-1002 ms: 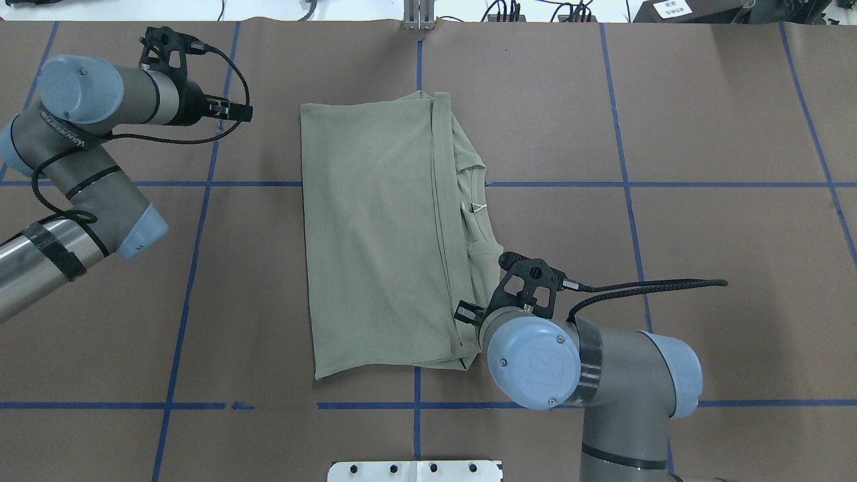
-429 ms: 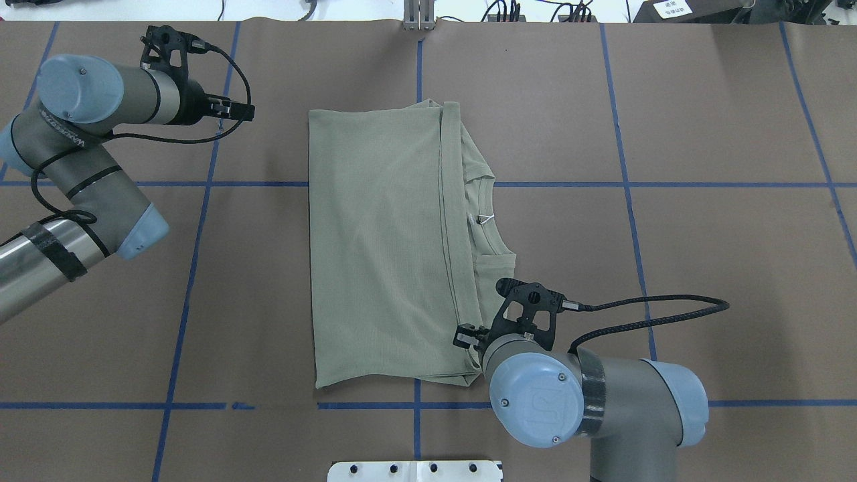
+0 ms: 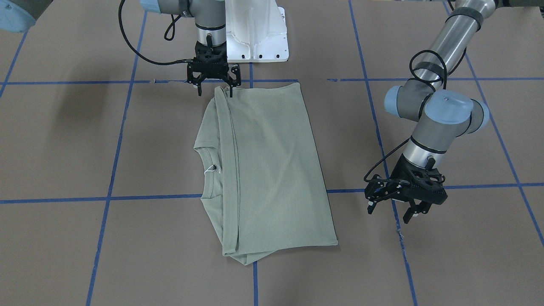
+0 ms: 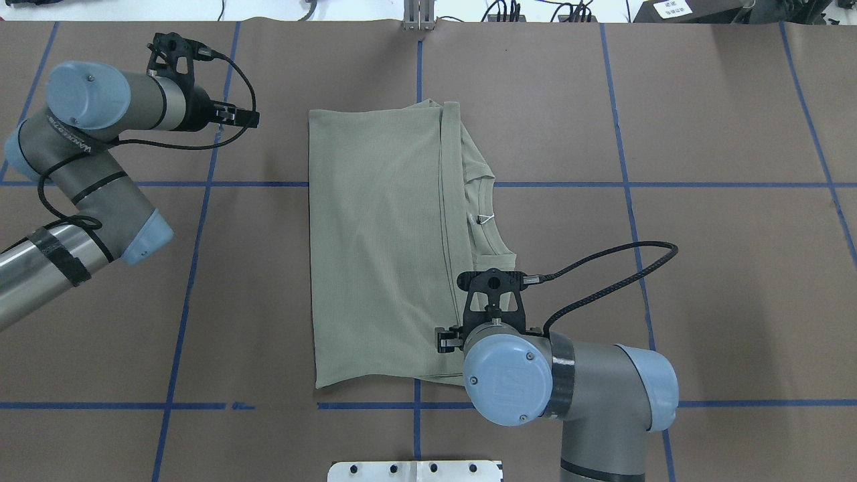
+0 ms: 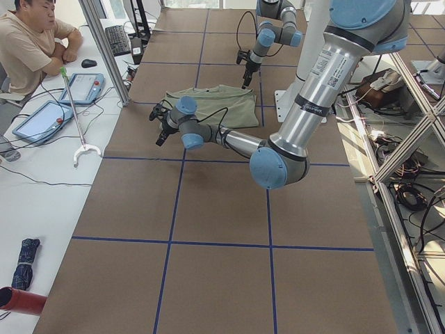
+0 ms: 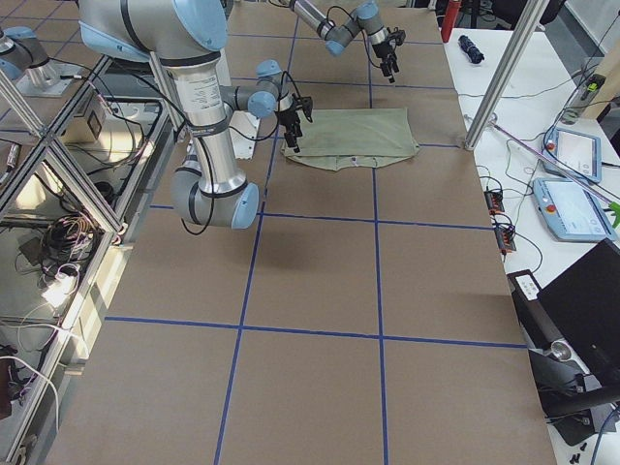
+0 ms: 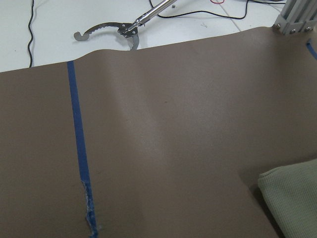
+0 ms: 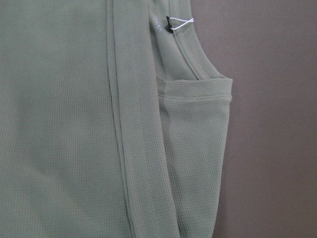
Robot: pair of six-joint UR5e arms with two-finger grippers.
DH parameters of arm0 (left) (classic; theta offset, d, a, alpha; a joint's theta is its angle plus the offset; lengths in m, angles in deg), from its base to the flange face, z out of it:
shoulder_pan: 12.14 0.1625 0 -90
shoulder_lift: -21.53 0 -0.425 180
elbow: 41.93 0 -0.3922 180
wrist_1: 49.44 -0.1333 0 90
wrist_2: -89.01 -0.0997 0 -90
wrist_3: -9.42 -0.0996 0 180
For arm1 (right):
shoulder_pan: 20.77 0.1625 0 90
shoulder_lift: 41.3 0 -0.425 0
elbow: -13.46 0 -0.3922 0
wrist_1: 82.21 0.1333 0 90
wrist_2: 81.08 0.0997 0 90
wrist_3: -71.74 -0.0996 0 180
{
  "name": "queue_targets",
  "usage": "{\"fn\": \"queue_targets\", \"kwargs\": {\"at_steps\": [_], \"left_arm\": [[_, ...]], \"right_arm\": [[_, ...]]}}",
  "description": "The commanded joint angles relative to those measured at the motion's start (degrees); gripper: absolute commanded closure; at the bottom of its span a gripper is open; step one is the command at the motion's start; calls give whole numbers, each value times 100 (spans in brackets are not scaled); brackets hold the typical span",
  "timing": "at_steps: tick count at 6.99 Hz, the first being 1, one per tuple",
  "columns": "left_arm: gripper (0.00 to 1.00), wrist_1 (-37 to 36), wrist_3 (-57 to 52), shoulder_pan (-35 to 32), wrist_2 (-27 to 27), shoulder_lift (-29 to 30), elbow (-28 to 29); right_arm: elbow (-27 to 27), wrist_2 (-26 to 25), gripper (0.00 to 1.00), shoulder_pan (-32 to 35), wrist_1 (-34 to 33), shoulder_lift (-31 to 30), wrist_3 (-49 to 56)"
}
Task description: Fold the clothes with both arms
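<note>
The sage-green shirt point(image 4: 375, 248) lies folded flat in the middle of the brown table, and it also shows in the front-facing view point(image 3: 272, 170). Its ribbed collar point(image 4: 483, 221) and white tag string point(image 8: 181, 22) stick out on the right side. My right gripper point(image 3: 215, 92) hangs open over the shirt's near right corner, with one fingertip point(image 3: 231, 94) at the cloth's edge and nothing held. In the overhead view it is mostly hidden under its wrist. My left gripper point(image 3: 389, 214) is open and empty, apart from the shirt's far left corner, and it also shows in the overhead view point(image 4: 248, 119).
The white pedestal base point(image 3: 255, 34) stands at the table's near edge behind the right gripper. Blue tape lines point(image 4: 194, 268) cross the brown cover. A metal post point(image 4: 418, 17) stands at the far edge. An operator point(image 5: 31, 42) sits beyond it beside a reach grabber point(image 5: 76, 118).
The shirt slid a little to the right a second ago and then lay still. My right wrist has moved left along the shirt's near edge. My left arm has shifted slightly right.
</note>
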Motion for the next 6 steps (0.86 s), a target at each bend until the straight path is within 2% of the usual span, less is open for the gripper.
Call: {"fn": "queue_targets", "kwargs": {"at_steps": [1,2,4,5,6], "left_arm": [[0,0,7,77,-3,-1,10],[0,0,7,77,-3,-2,10],[0,0,7,77,-3,-1,10],[0,0,7,85,-3,-2,19],[0,0,7,86,-3,-2,19]], "right_arm": [[-451,218,27,-5,-44,215,1050],[-479,253,35,-5,-71,277,1247],[-480,376,42,-49,-71,356,1310],[-488,367,56,-67,-71,366,1345],[-515,367,60,-67,-71,366,1354]]}}
